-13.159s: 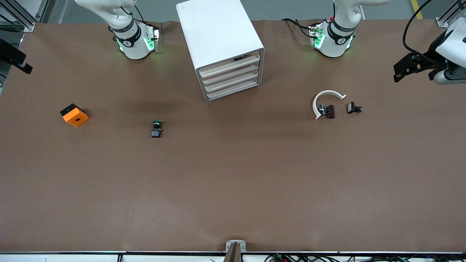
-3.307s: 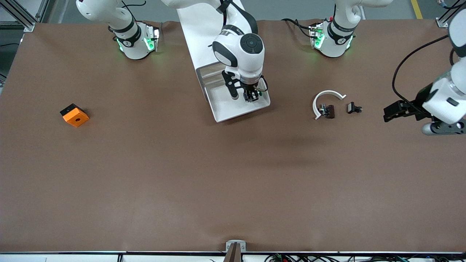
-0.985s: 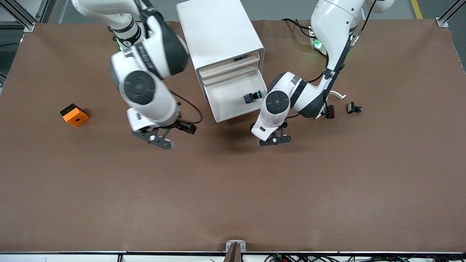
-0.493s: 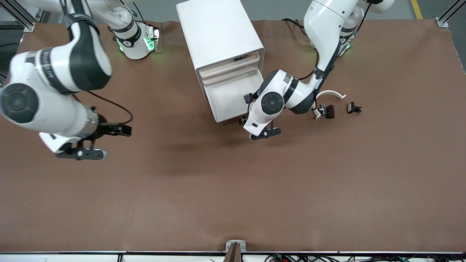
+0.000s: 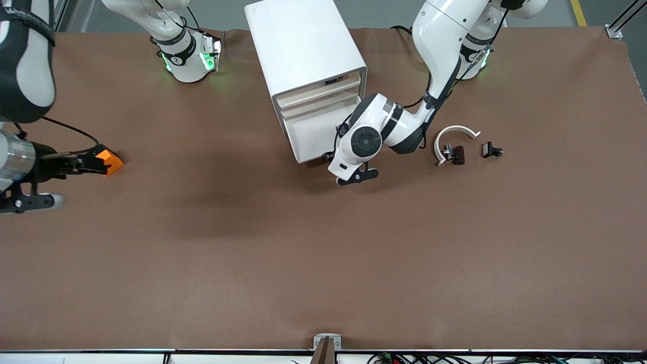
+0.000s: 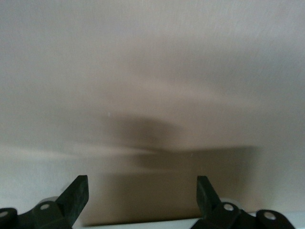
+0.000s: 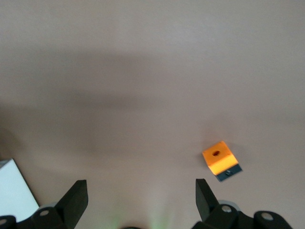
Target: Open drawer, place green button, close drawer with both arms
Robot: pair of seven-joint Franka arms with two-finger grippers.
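I see the drawer (image 5: 313,139) partly out of the cabinet (image 5: 303,45), button hidden, my left gripper (image 5: 331,154) fingers wide at its front edge, right gripper (image 5: 76,164) fingers wide over the orange block (image 5: 108,157).

Desk (image 5: 323,263) w/ matte brown cover fills nearly the whole front view; faint wrinkle in the cover at its top edge. Soft dark shadow patches on it, light from above, even, no glare. Grey floor strip (image 5: 384,12) past the desk's top edge, yellow line (image 5: 580,12) on it toward the left arm's end. Aluminium frame posts (image 5: 624,20) at the top corners. Along the bottom edge: white rail (image 5: 101,356), small grey metal bracket (image 5: 327,341) mid-edge, tangle of cables (image 5: 429,359) beside it.
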